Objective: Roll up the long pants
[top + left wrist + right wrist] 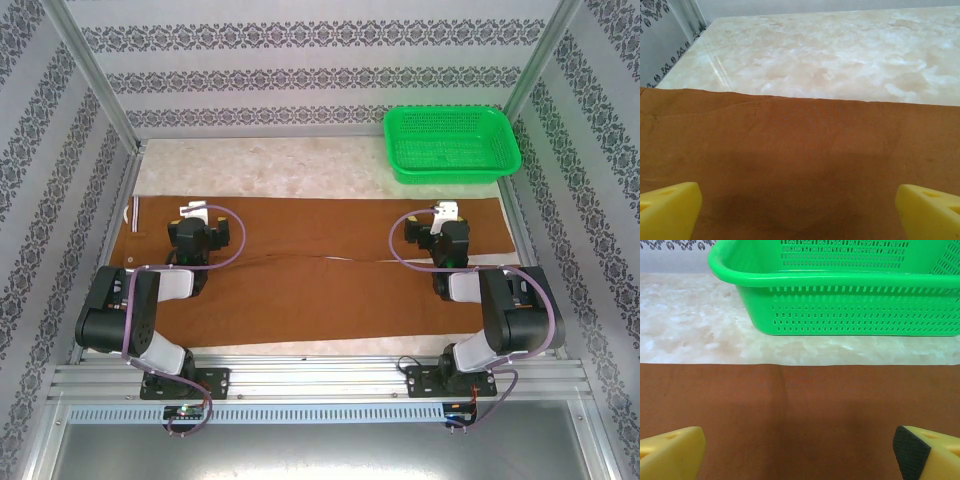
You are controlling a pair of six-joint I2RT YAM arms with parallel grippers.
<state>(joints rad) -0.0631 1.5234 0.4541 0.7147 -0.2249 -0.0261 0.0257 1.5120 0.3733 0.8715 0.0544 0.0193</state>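
The left claw [193,212] is spread wide and holds nothing. From the left wrist camera, its two yellow fingers [668,207] sit in the bottom corners of the frame, with bare brown cloth between them. A soft shadow lies on the cloth under this claw [800,212]. The fingertips do not touch the fabric.

The right claw [446,213] is also spread wide and empty. From the right wrist camera, its yellow fingers [670,450] sit in the bottom corners. The finger on the right side of that frame has a dark pad on its inner face. Brown cloth again shows between the fingertips of this claw [800,455].

The long pants [320,275] are rust brown and lie flat and unrolled. They stretch lengthwise from side to side across most of the table [270,170]. A thin dark line runs along their middle, where the two legs meet. Both claws are over the far leg, close to the far edge, the left one near the left end and the right one near the right end.

Past that far edge, the pale, marble-patterned table top is bare in front of the left claw [840,50]. In front of the right claw stands a bright green perforated basket [840,280]. It sits at the far right corner of the table [452,143], just beyond the pants and not touching them.
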